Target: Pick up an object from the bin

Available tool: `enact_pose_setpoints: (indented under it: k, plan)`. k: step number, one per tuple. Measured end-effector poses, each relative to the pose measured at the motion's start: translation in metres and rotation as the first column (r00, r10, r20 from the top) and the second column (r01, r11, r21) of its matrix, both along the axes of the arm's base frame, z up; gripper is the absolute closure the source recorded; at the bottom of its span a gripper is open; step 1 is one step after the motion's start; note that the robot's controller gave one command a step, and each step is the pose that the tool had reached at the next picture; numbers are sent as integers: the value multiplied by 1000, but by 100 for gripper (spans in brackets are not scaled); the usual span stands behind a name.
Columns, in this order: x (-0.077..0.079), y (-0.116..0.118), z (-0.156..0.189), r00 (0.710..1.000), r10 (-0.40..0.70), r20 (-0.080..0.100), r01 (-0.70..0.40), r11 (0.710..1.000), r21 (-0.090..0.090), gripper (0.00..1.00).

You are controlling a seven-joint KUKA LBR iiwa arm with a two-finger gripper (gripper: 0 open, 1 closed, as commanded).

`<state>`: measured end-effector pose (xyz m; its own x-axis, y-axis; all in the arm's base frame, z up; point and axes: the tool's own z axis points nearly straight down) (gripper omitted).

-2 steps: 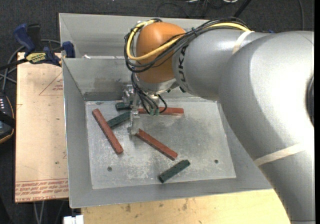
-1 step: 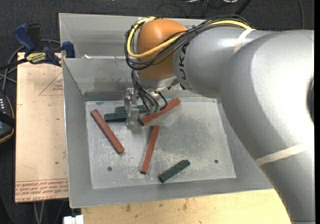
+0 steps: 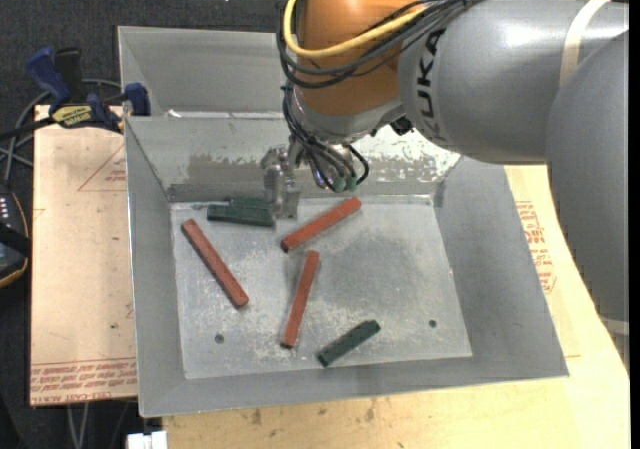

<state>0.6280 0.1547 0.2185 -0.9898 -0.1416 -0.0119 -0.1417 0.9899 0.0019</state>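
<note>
My gripper (image 3: 284, 199) hangs at the back of the bin, its metal fingers pointing down beside the right end of a dark green bar (image 3: 241, 213) that lies along the back wall. A red bar (image 3: 321, 224) lies slanted just right of the fingers, apart from them. Whether anything sits between the fingers is hidden by the gripper body.
Another red bar (image 3: 213, 262) lies diagonally at the left, a third red bar (image 3: 300, 298) stands near the middle, and a second dark green bar (image 3: 349, 341) rests near the front. The arm and its orange cover hang over the bin's back right.
</note>
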Motion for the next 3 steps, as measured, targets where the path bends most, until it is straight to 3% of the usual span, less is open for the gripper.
enact_pose_setpoints:
  k: [1,2,3]
  plan:
    - [-1,-1,-5,1000,-1,-8,1,1000,-1,0]
    - [-14,-73,-118,992,123,-18,-123,992,-5,0]
    - [-13,-79,-148,794,608,-7,-608,794,-4,0]
